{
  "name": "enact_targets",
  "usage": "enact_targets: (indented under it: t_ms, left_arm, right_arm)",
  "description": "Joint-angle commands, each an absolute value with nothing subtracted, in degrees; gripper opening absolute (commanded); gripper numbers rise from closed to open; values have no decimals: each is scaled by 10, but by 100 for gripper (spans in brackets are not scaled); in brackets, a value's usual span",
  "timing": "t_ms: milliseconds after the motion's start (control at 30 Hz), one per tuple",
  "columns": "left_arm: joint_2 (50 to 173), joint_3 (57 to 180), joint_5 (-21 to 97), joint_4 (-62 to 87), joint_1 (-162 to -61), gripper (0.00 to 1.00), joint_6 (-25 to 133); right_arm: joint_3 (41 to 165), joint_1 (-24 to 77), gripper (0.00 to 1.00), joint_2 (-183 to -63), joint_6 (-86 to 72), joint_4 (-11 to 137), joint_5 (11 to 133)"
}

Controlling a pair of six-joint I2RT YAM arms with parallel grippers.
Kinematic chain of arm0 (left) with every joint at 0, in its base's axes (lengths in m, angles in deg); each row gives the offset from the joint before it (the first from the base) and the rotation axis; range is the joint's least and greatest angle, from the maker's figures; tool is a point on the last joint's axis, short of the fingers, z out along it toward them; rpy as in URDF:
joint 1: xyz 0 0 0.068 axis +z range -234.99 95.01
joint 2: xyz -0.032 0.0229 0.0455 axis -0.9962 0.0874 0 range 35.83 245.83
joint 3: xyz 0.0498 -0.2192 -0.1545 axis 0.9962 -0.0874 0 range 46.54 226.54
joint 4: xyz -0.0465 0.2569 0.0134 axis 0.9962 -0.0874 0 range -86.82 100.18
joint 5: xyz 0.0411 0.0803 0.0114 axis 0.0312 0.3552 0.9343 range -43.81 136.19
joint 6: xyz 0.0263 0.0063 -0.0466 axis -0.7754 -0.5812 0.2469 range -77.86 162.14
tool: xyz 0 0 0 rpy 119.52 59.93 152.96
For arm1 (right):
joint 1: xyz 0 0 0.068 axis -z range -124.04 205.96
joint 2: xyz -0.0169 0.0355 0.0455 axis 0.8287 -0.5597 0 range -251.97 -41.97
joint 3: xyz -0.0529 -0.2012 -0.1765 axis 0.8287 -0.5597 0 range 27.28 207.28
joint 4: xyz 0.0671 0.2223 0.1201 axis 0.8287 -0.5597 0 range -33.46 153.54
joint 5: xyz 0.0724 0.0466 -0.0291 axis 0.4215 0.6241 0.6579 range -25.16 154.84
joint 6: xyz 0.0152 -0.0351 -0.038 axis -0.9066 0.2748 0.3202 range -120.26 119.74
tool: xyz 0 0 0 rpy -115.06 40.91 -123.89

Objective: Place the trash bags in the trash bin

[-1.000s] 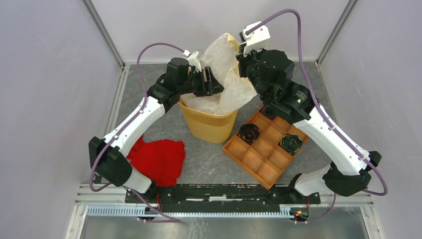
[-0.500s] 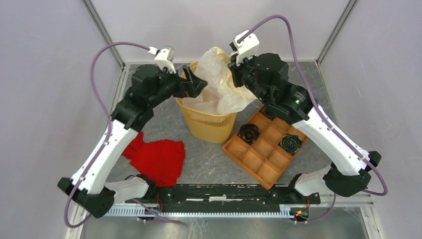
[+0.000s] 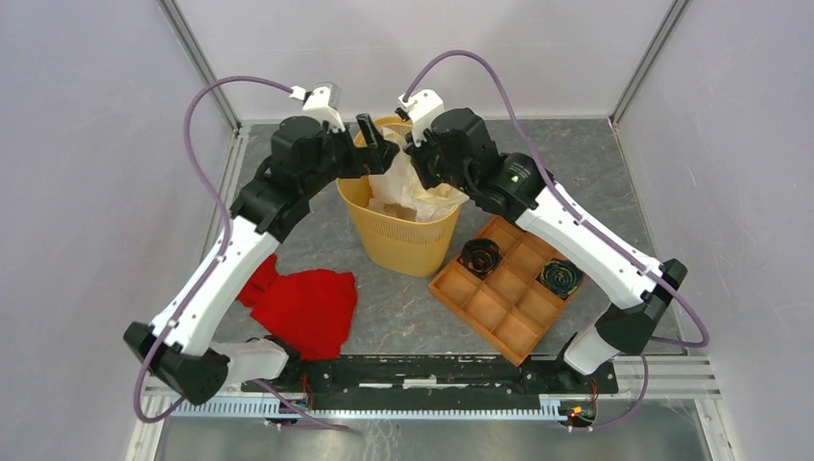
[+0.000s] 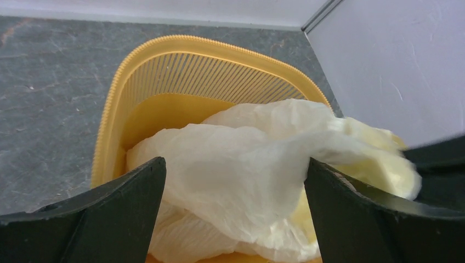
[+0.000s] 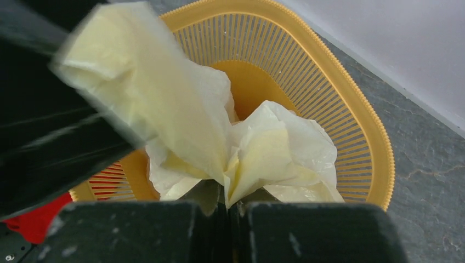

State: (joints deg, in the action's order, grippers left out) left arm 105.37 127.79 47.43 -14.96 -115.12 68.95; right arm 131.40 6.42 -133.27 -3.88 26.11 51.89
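The orange-yellow trash bin (image 3: 401, 238) stands upright at the middle back of the table. The cream-white trash bag (image 3: 401, 188) lies crumpled inside it, its top reaching just above the rim. My right gripper (image 5: 227, 204) hangs over the bin's far right rim, shut on a gathered fold of the bag (image 5: 263, 148). My left gripper (image 4: 235, 161) is open over the bin's left rim (image 4: 219, 46), and the bag (image 4: 263, 142) bulges between its spread fingers without being pinched. In the top view the two grippers, left (image 3: 376, 144) and right (image 3: 415, 156), sit close together.
A red cloth (image 3: 307, 307) lies at the front left beside the left arm. An orange-brown compartment tray (image 3: 509, 307) sits right of the bin, holding two dark rolled items (image 3: 479, 256) (image 3: 561, 277). Grey walls close in the back and both sides.
The left gripper opened, let go of the bag and drew back to the bin's left rim. The right gripper came down and left, lowering the bag into the bin.
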Motion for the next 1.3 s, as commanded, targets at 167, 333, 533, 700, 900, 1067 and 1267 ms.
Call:
enact_targets:
  t_ms: [167,333,533,700,900,1067,1267]
  left_arm:
    - [1160,1347,356,-124,-1146,100,740]
    - [1170,1335,344,-128,-1124,97,736]
    - [1061,1286,349,-110,-1112,100,694]
    - [981,1235,333,-97,-1112,92,730]
    - [964,1132,181,54,-1115,88,846]
    - [1021,1162,162,49,-1128,79,861]
    - [1051,1175,187,34,-1143,64,854]
  right_arm:
    - [1303,66,0,-1259,-39,300,513]
    - [1291,71,0,-1275,-38,308,497]
    - [1257,73,8,-1261,-50,372,513]
    - [1259,83,9,-1263,-85,399,514]
    - [1224,94,17,-1238,-151,458,522]
    - [1212,94,18,-1225,-168,469,529]
    - [1209,95,18,-1225,-174,472,541]
